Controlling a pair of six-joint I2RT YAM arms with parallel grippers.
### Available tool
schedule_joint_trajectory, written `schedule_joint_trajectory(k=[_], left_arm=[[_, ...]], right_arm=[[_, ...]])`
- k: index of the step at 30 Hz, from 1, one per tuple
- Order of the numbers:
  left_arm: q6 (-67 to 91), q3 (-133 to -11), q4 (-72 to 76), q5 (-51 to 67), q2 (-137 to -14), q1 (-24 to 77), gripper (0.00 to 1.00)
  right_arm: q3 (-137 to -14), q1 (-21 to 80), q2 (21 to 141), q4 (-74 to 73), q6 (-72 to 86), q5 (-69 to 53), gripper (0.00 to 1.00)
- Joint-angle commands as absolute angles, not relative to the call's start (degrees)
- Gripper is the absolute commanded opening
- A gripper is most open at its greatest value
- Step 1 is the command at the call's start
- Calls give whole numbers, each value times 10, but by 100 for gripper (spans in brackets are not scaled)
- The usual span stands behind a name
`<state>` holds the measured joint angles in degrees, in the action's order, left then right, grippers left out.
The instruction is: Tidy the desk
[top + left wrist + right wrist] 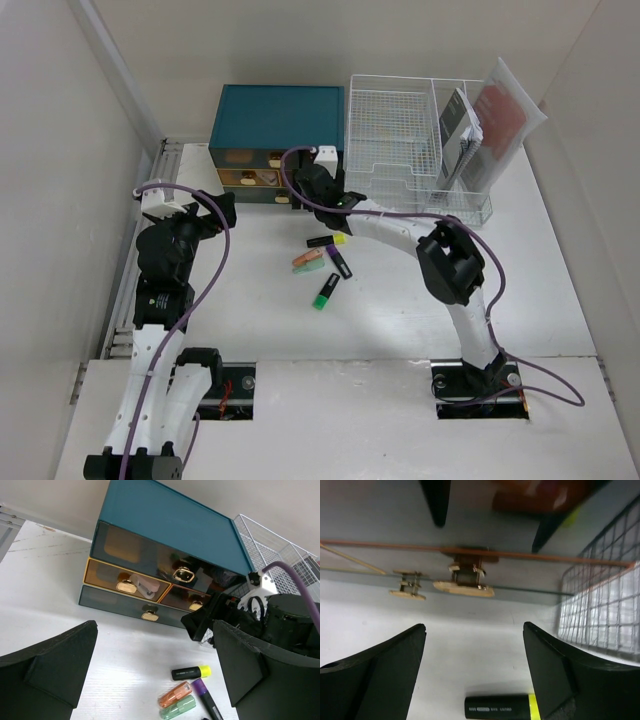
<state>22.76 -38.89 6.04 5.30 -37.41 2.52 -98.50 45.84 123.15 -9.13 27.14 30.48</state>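
Observation:
The white desk (250, 310) carries several highlighters near its middle: a black one with a yellow cap (327, 241) (191, 672) (497, 707), an orange one (306, 258) (175, 693), a pale green one (178, 707), a purple-capped one (341, 263) (207, 698) and a green one (325, 291). My right gripper (312, 196) (472, 650) is open and low over the desk, just in front of the teal drawer box (280, 118). A gold drawer handle (464, 587) lies straight ahead of it. My left gripper (222, 208) (155, 665) hangs open and empty left of the box.
The drawer box (165, 535) has smoky and amber drawer fronts with gold handles (149, 613). A white wire-mesh rack (400, 150) (600, 615) stands to its right, holding booklets (470, 135). Walls enclose the desk at the left, back and right.

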Motion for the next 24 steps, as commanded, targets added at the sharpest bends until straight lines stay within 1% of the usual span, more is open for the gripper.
schedule_joint_trajectory(k=[1,9,13,24], left_arm=[[220,-395,78,49,-370,27,100],[220,-395,73,49,-381,27,100],[214,-395,73,49,-386,27,100],[214,-395,73,49,-391,27,100]], right_arm=[[-1019,458,1226,-53,259,342,83],[-1019,458,1221,-29,243,350,83],[-1024,458,1226,-23,243,356,80],[-1045,458,1243,-11,221,361,77]])
